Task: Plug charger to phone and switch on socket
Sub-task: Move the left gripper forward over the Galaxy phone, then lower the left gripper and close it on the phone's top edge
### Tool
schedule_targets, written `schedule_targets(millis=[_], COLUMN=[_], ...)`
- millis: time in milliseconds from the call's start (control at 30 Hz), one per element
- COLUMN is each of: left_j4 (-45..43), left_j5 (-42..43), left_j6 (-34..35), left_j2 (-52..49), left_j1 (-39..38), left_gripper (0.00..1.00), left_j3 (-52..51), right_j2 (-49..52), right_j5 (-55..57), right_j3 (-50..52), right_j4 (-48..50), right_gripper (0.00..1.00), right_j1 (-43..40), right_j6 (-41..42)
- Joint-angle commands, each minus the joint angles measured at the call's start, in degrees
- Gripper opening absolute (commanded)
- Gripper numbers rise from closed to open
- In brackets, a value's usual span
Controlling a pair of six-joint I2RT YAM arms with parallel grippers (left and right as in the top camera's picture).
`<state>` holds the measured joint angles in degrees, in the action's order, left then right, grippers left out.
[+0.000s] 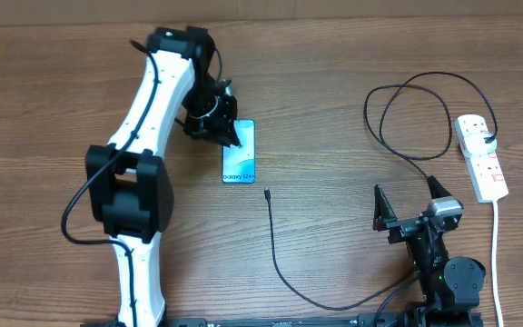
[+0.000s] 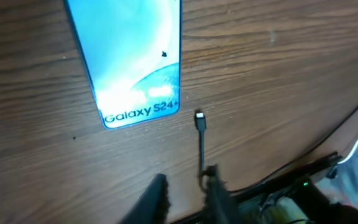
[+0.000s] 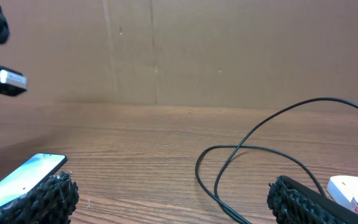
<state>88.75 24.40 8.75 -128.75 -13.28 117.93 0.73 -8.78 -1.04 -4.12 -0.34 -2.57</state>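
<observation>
The left gripper (image 1: 232, 140) hovers over the phone (image 1: 240, 162), fingers (image 2: 219, 194) nearly together. The right gripper (image 1: 410, 205) is spread wide. The overhead and right wrist views show both.

On the table (image 1: 334, 54), the phone (image 1: 238, 152) lay left of centre, the charger (image 1: 272, 222) tip just beside its near right corner, the cable looping rightward to the socket (image 1: 481, 156) at the right edge.

The overhead camera looks straight down from well above the desk (image 1: 334, 54) and takes in the whole layout. The left wrist camera points steeply down, close over the lettered end of the phone (image 2: 135, 56) and the charger tip (image 2: 199, 119). The right wrist camera sits low and faces across the desk toward a cardboard wall (image 3: 229, 50), with the power strip (image 3: 353, 190) at its edge. All three views share the phone.
</observation>
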Motion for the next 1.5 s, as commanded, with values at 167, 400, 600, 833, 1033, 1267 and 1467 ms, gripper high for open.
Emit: schedule_targets(millis=[167,400,600,833,1033,1267,1467], left_j4=[-3.19,-7.89,-11.23,-18.01,-24.22,-27.1,-28.92], left_j5=[-7.17,-16.02,-23.02,-22.93,-22.93,-22.97,-22.95], left_j6=[0.52,6.78,11.67,14.12,13.99,13.94,13.94], left_j2=[-2.51,-2.82,-2.84,-2.84,-2.84,-2.84,-2.86], left_j1=[-2.97,-5.64,-7.76,-8.22,-8.22,-8.22,-8.22], left_gripper=[1.0,1.0,1.0,1.0,1.0,1.0,1.0], left_j3=[1.31,1.05,-1.27,-6.99,-11.85,-14.78,-16.06], right_j2=[-0.39,-0.39,-0.39,-0.39,-0.39,-0.39,-0.39], right_j5=[-0.33,-0.33,-0.33,-0.33,-0.33,-0.33,-0.33], right_j3=[0.59,0.59,0.59,0.59,0.59,0.59,0.59], right_j4=[0.15,0.15,0.15,0.13,0.15,0.13,0.15], right_gripper=[1.0,1.0,1.0,1.0,1.0,1.0,1.0], right_j1=[0.33,0.33,0.33,0.33,0.33,0.33,0.33], right_j6=[0.13,0.13,0.13,0.13,0.13,0.13,0.13])
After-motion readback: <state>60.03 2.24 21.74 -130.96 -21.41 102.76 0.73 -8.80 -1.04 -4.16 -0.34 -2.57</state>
